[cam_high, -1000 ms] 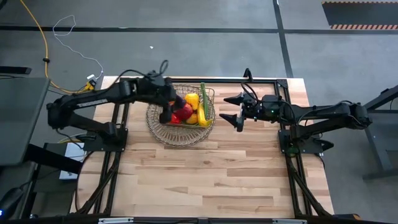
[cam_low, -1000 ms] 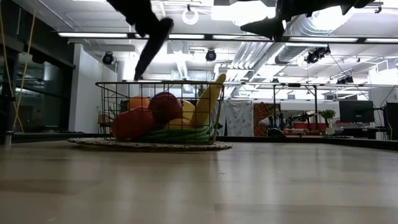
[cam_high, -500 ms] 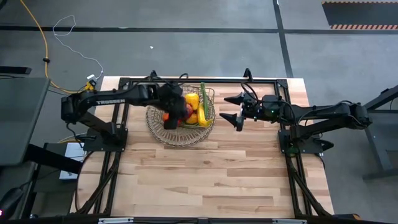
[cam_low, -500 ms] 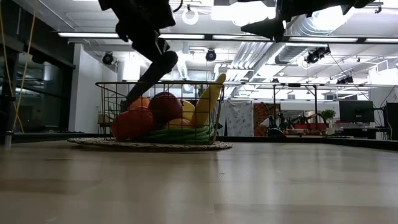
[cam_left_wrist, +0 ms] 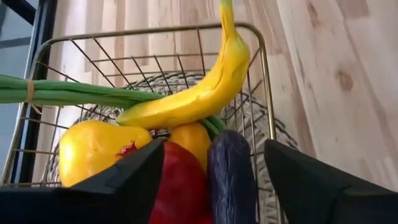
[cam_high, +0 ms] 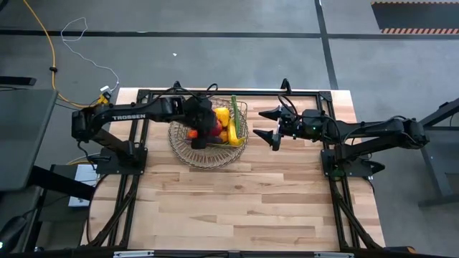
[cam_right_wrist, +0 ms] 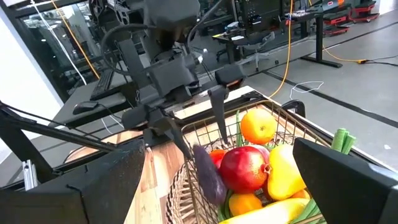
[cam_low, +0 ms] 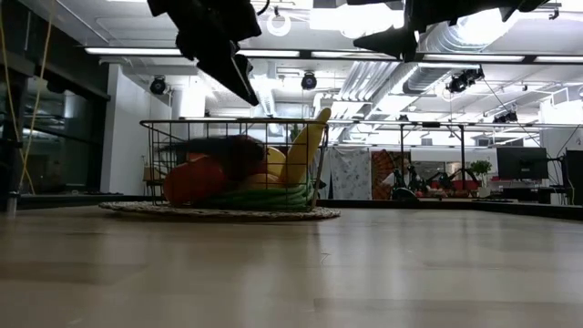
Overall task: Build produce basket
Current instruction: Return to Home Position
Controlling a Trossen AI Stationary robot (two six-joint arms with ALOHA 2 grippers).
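Note:
The wire basket (cam_high: pixel 208 154) stands on the table's far half and holds the produce: a banana (cam_left_wrist: pixel 199 93), green beans (cam_left_wrist: pixel 62 93), a lemon (cam_left_wrist: pixel 96 152), a red apple (cam_right_wrist: pixel 244 168) and an orange (cam_right_wrist: pixel 257 126). A purple eggplant (cam_left_wrist: pixel 230 180) lies on top of the pile, beside the apple. My left gripper (cam_left_wrist: pixel 214 143) hangs open just above it, pointing steeply down, one finger on each side and clear of it. To the basket's right my right gripper (cam_high: pixel 259 123) waits open and level above the table.
The basket's upright wire rim (cam_left_wrist: pixel 249 28) rises around the produce, close to my left fingers. The near half of the wooden table (cam_high: pixel 244 208) lies bare. Black frame rails (cam_high: pixel 337 186) run along the table's sides.
My left gripper has come down toward the basket and over the produce, tipping steeper. It has opened and let go of the eggplant, which has dropped from the fingers onto the pile in the basket.

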